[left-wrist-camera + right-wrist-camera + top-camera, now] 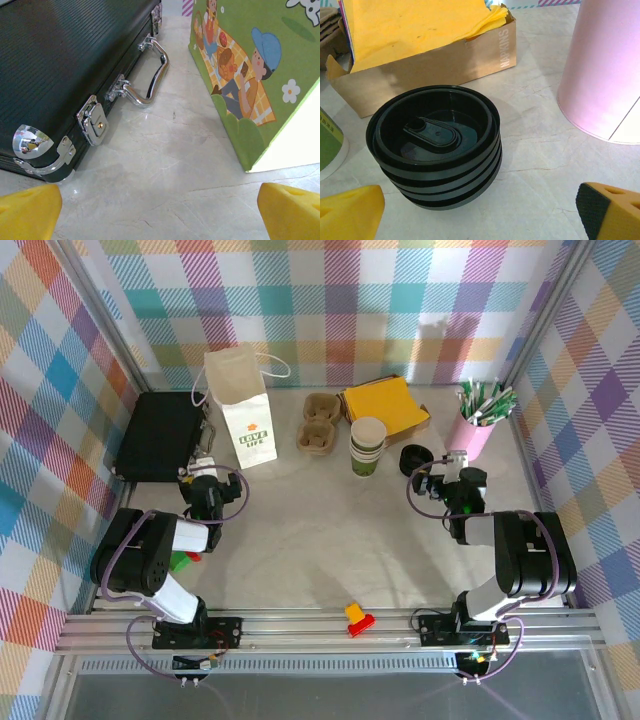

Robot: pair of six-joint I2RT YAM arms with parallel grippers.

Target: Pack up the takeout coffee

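Note:
The takeout coffee things are in view. A stack of lidless cream-and-green cups stands mid-table, its edge at the left of the right wrist view. A stack of black lids sits just ahead of my right gripper, which is open with bare tabletop between its yellow fingers. My left gripper is open too, over bare table between a black case and the paper bag.
The black case lies at the back left. Brown cup carriers and a box of yellow napkins are behind the cups. A pink cup of sticks stands at the right. A red-yellow block rests on the front rail.

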